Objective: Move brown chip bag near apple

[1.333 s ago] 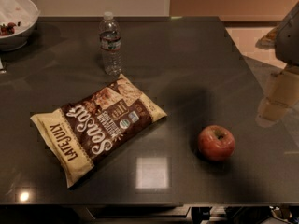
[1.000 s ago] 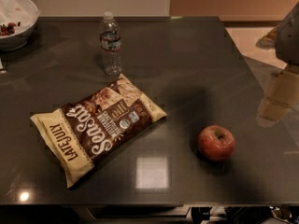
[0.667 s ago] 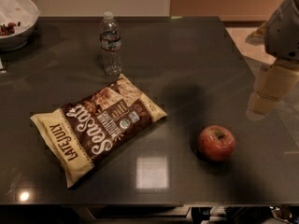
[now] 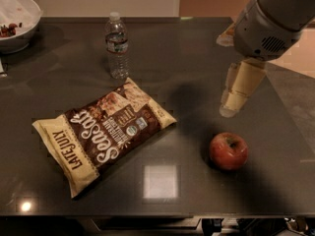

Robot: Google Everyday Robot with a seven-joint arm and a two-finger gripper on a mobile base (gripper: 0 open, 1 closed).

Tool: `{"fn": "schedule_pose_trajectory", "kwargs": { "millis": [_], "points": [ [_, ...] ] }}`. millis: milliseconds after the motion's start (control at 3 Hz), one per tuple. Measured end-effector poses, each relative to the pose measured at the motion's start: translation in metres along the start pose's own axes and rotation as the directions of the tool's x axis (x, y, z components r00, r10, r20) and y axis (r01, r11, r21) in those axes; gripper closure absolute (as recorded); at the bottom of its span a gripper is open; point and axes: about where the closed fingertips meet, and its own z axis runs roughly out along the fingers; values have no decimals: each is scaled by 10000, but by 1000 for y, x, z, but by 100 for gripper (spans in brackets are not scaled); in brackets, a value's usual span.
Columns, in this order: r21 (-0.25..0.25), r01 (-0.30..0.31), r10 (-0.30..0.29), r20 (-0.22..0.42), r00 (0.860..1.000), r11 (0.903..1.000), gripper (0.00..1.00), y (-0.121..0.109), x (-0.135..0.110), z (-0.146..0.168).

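Observation:
The brown chip bag (image 4: pixel 103 132) lies flat on the dark table (image 4: pixel 187 53), left of centre, its cream "LATE JULY" end toward the front left. The red apple (image 4: pixel 228 150) sits on the table at the front right, well apart from the bag. My gripper (image 4: pixel 230 108) hangs from the grey arm (image 4: pixel 268 18) at the upper right. It is above the table, just behind the apple and to the right of the bag. It holds nothing.
A clear water bottle (image 4: pixel 117 45) stands upright just behind the bag. A white bowl (image 4: pixel 17 21) with dark bits in it sits at the back left corner. The table's right edge runs close behind the arm.
The arm has swung left from the table's right edge to over the table, bringing the gripper closer to the apple. The bag, apple and bottle have not moved.

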Motion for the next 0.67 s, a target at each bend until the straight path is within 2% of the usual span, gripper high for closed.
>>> {"fn": "schedule_pose_trajectory", "kwargs": {
  "millis": [333, 667],
  "points": [
    [-579, 404, -376, 478, 9981, 9975, 0, 0, -33, 34],
    [-840, 462, -397, 773, 9962, 9954, 0, 1, -56, 62]
  ]
}}
